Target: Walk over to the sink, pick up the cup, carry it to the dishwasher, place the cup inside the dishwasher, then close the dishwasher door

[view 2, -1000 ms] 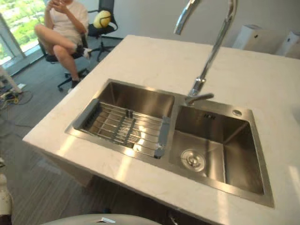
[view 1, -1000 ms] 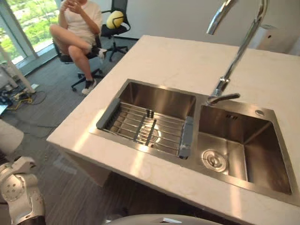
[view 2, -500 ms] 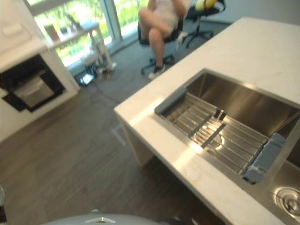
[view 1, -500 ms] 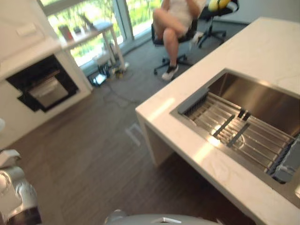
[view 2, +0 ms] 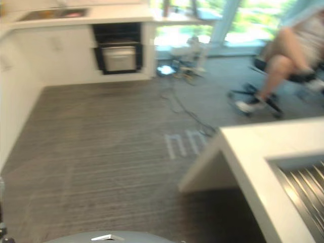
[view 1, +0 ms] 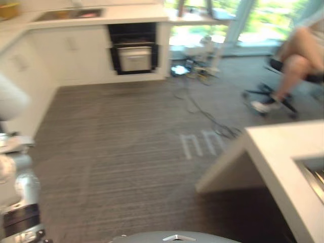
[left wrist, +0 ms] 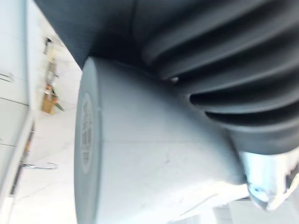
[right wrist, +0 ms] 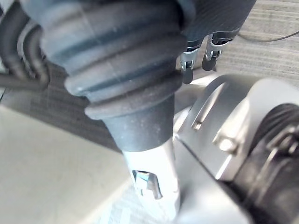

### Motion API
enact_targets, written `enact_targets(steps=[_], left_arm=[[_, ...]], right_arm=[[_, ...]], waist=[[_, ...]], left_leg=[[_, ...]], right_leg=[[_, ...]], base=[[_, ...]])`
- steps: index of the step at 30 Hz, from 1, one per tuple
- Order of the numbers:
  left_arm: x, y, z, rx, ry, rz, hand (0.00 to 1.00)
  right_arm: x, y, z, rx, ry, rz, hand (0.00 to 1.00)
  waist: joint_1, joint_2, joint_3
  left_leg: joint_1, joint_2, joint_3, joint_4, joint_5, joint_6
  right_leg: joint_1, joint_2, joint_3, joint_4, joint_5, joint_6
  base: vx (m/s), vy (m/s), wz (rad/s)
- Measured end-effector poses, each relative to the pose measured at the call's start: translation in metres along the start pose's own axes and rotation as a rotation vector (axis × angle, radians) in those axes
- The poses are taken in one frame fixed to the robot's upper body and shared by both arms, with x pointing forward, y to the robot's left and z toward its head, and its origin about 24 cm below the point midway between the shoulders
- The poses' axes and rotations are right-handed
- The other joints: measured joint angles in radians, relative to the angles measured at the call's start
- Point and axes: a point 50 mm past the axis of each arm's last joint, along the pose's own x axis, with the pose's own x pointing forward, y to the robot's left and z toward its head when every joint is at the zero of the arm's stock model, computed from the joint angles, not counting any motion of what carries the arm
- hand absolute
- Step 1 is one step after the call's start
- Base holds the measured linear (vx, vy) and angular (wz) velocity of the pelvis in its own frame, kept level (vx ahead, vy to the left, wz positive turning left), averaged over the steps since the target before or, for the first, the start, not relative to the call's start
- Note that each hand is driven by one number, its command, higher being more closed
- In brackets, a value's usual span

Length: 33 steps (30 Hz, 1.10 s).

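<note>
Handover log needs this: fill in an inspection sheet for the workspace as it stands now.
Surface: white counter, bare at its near corner; sink with a wire rack inside.
Job's things: cup, pale, close against the left hand; dishwasher, a dark opening in the far white cabinets, door position unclear.
Clutter: blurred small items on the far worktop.
Hands: left hand's grasp hidden; right hand above the floor, state unclear.
Cables: loose cables on the grey floor towards the window.
Surroundings: seated person on an office chair beyond the counter.
</note>
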Motion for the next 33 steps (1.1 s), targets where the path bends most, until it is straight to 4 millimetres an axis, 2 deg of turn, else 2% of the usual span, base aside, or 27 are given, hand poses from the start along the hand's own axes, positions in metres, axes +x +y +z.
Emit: enact_targets(steps=[1,2,3,4,5,6,7,8,10,11,12,14,15,16,17,23,28,33], left_arm=[[-0.008,-0.020,-0.020,-0.076,0.066,-0.020,1.00],[-0.020,-0.036,-0.039,-0.133,0.141,-0.034,1.00],[-0.026,-0.043,-0.047,-0.145,0.176,-0.046,1.00],[-0.036,-0.054,-0.056,-0.141,0.229,-0.082,1.00],[-0.040,-0.058,-0.058,-0.127,0.245,-0.116,1.00],[-0.044,-0.060,-0.060,-0.112,0.258,-0.131,1.00],[-0.050,-0.063,-0.063,-0.092,0.283,-0.149,1.00],[-0.054,-0.065,-0.066,-0.082,0.304,-0.169,1.00],[-0.057,-0.065,-0.069,-0.064,0.324,-0.178,1.00],[-0.059,-0.064,-0.070,-0.049,0.330,-0.180,1.00],[-0.061,-0.063,-0.070,-0.047,0.336,-0.189,1.00],[-0.061,-0.064,-0.070,-0.049,0.339,-0.203,1.00],[-0.062,-0.063,-0.071,-0.046,0.344,-0.215,1.00],[-0.062,-0.063,-0.071,-0.045,0.345,-0.222,1.00],[-0.066,-0.056,-0.077,-0.021,0.387,-0.307,1.00],[-0.066,-0.056,-0.077,-0.027,0.388,-0.302,1.00],[-0.073,-0.050,-0.080,-0.103,0.435,-0.235,1.00],[-0.089,-0.033,-0.080,-0.182,0.533,-0.145,1.00]], right_arm=[[-0.001,-0.002,-0.003,0.000,0.001,0.004,0.00],[-0.002,-0.003,-0.004,-0.022,-0.002,0.012,0.00],[-0.003,-0.003,-0.004,-0.041,-0.008,0.019,0.00],[-0.002,0.003,-0.001,-0.089,-0.016,0.051,0.00],[-0.001,0.010,0.001,-0.145,-0.023,0.089,0.00],[0.002,0.020,0.009,-0.197,-0.034,0.124,0.00],[0.006,0.036,0.027,-0.263,-0.064,0.180,0.00],[0.009,0.053,0.050,-0.334,-0.101,0.227,0.00],[0.010,0.074,0.069,-0.398,-0.122,0.277,0.00],[0.011,0.089,0.075,-0.426,-0.120,0.311,0.00],[0.012,0.100,0.074,-0.432,-0.095,0.342,0.00],[0.012,0.106,0.067,-0.417,-0.055,0.370,0.00],[0.012,0.109,0.058,-0.387,-0.009,0.382,0.00],[0.012,0.109,0.056,-0.377,0.004,0.382,0.00],[0.012,0.102,0.042,-0.238,0.091,0.345,0.00],[0.012,0.101,0.041,-0.235,0.093,0.342,0.00],[0.013,0.091,0.036,-0.176,0.083,0.314,0.00],[0.013,0.078,0.039,-0.161,-0.010,0.302,0.00]], waist=[[-0.016,-0.002,0.001],[-0.033,-0.006,0.004],[-0.037,-0.011,0.007],[-0.035,-0.034,0.018],[-0.031,-0.068,0.023],[-0.030,-0.083,0.014],[-0.024,-0.062,0.014],[-0.024,-0.029,0.016],[-0.021,-0.005,0.012],[-0.020,-0.003,0.009],[-0.020,-0.008,0.006],[-0.020,-0.025,0.007],[-0.019,-0.042,0.009],[-0.020,-0.047,0.008],[-0.082,-0.037,-0.013],[-0.081,-0.038,-0.012],[-0.080,-0.035,0.005],[-0.067,-0.007,0.019]], left_leg=[[-0.036,-0.007,-0.115,-0.001,0.017,0.009],[-0.059,-0.023,-0.215,-0.001,0.033,0.008],[-0.064,-0.034,-0.254,-0.001,0.038,0.007],[-0.063,-0.066,-0.310,0.000,0.041,0.003],[-0.054,-0.095,-0.333,-0.003,0.035,-0.002],[-0.055,-0.092,-0.334,-0.002,0.023,-0.020],[-0.040,-0.049,-0.281,-0.021,0.047,-0.029],[-0.041,-0.019,-0.262,-0.044,0.072,-0.058],[-0.041,-0.002,-0.264,-0.063,0.083,-0.062],[-0.040,0.009,-0.266,-0.071,0.086,-0.065],[-0.041,0.016,-0.266,-0.070,0.087,-0.065],[-0.041,0.020,-0.266,-0.070,0.086,-0.065],[-0.040,0.021,-0.261,-0.070,0.086,-0.065],[-0.040,0.021,-0.260,-0.070,0.086,-0.065],[-0.045,-0.002,-0.182,-0.100,0.140,-0.053],[-0.039,-0.005,-0.174,-0.094,0.136,-0.048],[-0.002,-0.017,-0.165,-0.093,0.127,-0.035],[0.032,-0.026,-0.136,-0.093,0.115,-0.019]], right_leg=[[-0.034,0.119,0.190,-0.025,-0.077,-0.010],[-0.067,0.199,0.313,-0.029,-0.116,0.008],[-0.084,0.222,0.354,-0.030,-0.122,0.020],[-0.103,0.232,0.409,-0.056,-0.098,0.036],[-0.112,0.214,0.423,-0.081,-0.063,0.065],[-0.093,0.198,0.403,-0.090,-0.096,0.072],[-0.078,0.216,0.367,-0.120,-0.089,0.061],[-0.063,0.236,0.348,-0.152,-0.074,0.053],[-0.050,0.256,0.339,-0.191,-0.055,0.046],[-0.031,0.270,0.333,-0.218,-0.041,0.043],[-0.012,0.279,0.318,-0.245,-0.033,0.037],[0.000,0.281,0.306,-0.257,-0.032,0.036],[0.009,0.281,0.303,-0.265,-0.032,0.037],[0.011,0.281,0.300,-0.271,-0.029,0.037],[0.029,0.260,0.304,-0.420,0.109,0.061],[0.029,0.261,0.311,-0.420,0.109,0.060],[0.060,0.255,0.318,-0.418,0.107,0.060],[0.064,0.242,0.338,-0.382,0.076,0.056]], base=[[0.07,-0.075,2.82],[0.07,-0.082,2.67],[0.04,-0.097,2.27],[0.02,-0.106,1.57],[0.00,-0.178,1.43],[0.02,-0.171,0.85],[0.02,-0.181,0.64],[0.03,-0.109,0.35],[0.02,-0.056,0.13],[0.12,-0.037,0.12],[0.13,-0.033,0.17],[0.09,-0.015,0.19],[0.07,0.002,0.12],[0.07,0.002,0.07],[0.00,0.000,0.00],[0.00,0.000,-0.03],[-0.01,0.002,-0.04],[-0.02,0.009,-0.12]])
